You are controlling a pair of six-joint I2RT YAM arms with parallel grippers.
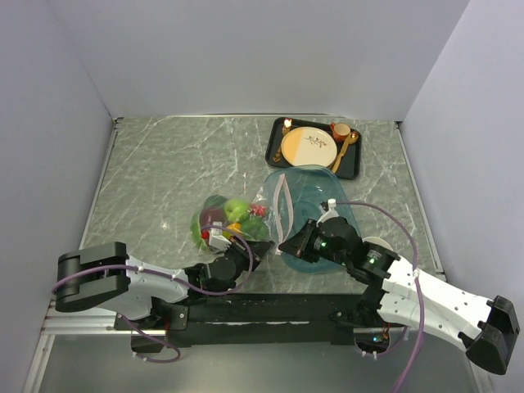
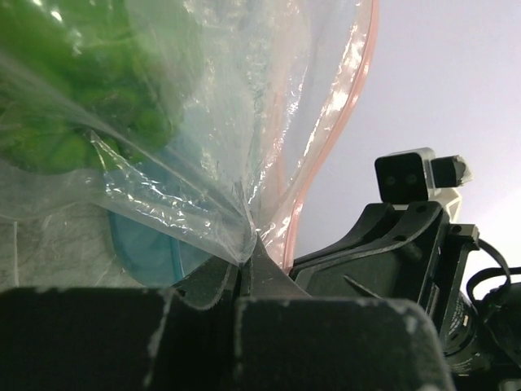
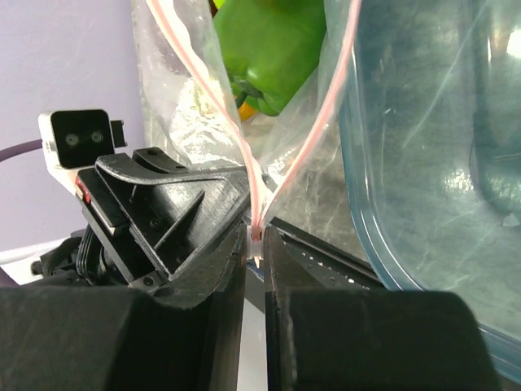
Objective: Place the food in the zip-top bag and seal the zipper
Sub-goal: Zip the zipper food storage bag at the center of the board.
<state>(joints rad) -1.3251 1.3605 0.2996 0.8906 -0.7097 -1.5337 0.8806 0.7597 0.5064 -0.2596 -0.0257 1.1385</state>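
Observation:
The clear zip-top bag point(image 1: 246, 214) lies on the table with the food point(image 1: 225, 217) inside: green peppers point(image 3: 269, 57), plus red, purple and orange pieces. The pink zipper point(image 1: 283, 205) runs along its right side, its two strips apart along most of the mouth point(image 3: 203, 90). My left gripper point(image 1: 250, 258) is shut on the bag's plastic near its near corner point(image 2: 244, 259). My right gripper point(image 1: 288, 244) is shut on the near end of the zipper point(image 3: 257, 236), where the two pink strips meet. The two grippers sit close together.
A translucent teal oval tray point(image 1: 327, 192) lies just right of the bag, partly under its mouth. A black tray point(image 1: 275, 151) with a tan plate point(image 1: 309, 146) and gold cutlery stands at the back. White walls enclose the table.

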